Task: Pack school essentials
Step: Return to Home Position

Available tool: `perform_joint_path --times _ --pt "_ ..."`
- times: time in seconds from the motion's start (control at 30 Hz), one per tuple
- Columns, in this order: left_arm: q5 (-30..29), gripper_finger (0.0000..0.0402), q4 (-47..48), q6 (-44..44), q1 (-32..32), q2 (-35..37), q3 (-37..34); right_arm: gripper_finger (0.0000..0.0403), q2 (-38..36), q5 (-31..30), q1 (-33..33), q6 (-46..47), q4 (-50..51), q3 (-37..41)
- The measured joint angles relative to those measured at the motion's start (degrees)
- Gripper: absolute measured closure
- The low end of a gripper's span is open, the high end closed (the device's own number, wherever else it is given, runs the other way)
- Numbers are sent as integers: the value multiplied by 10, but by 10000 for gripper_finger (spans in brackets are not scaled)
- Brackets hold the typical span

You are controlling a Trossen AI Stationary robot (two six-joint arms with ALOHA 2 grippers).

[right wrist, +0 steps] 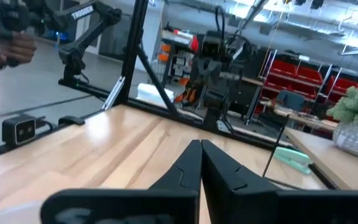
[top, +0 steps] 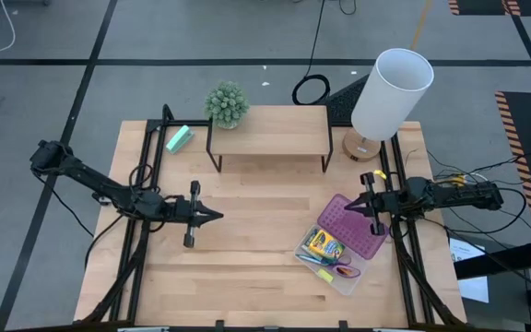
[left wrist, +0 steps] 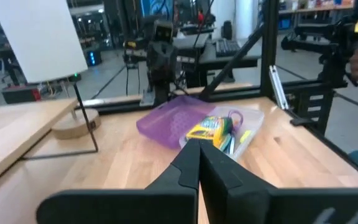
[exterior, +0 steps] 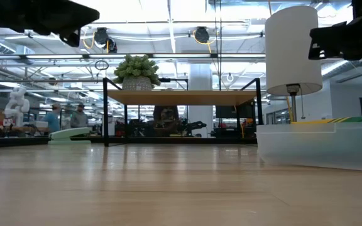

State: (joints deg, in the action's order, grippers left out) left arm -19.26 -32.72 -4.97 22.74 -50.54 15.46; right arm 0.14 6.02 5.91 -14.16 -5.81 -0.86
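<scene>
Light wooden surface [top: 247, 240], seen from above. Nearest edge, about 5 o'clock from centre: clear plastic box [top: 350, 279] lying open, its purple pegged lid [top: 350, 224] leaning on the far side of it. Inside: yellow-green crayon box [top: 324, 246], purple-handled scissors [top: 346, 271], and a few thin pen or pencil shapes under them, too small to tell apart. The left wrist view shows the same: crayon box [left wrist: 207, 130] on top in the clear box, purple lid [left wrist: 173, 119] just behind.

Left claw [top: 218, 217] at about 9 o'clock, held over bare wood, fingers pressed together to a point, holding nothing; its own view shows the two dark fingers [left wrist: 188, 168] touching. Well apart from the box.

Right claw [top: 354, 205] at about 3 o'clock, just beside the purple lid's far edge, fingers also closed tip to tip, nothing between them; its own fingers [right wrist: 190, 165] show meeting.

Farther, 12 o'clock: small wooden shelf on black metal legs [top: 270, 132], a green potted plant [top: 227, 103] on its 10 o'clock corner. Mint-green block [top: 180, 138] on the surface at 10 o'clock. White-shaded lamp on a round wooden base [top: 390, 92] at 2 o'clock.

Low view: people far back in the room.
</scene>
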Motion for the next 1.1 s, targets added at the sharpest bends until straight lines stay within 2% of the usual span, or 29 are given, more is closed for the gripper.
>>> perform_joint_path --times 0.27,0.63,0.73,1.1 --pt "60 399 33 -20 -8 48 0 403 1 -2 0 1 35 0" --pt "108 398 46 -15 -21 55 -6 403 7 -3 0 15 35 0" --pt "106 399 41 -8 -21 65 -27 403 7 -3 0 15 35 0" --pt "85 400 -82 8 -21 130 -146 403 7 -3 0 15 35 0"
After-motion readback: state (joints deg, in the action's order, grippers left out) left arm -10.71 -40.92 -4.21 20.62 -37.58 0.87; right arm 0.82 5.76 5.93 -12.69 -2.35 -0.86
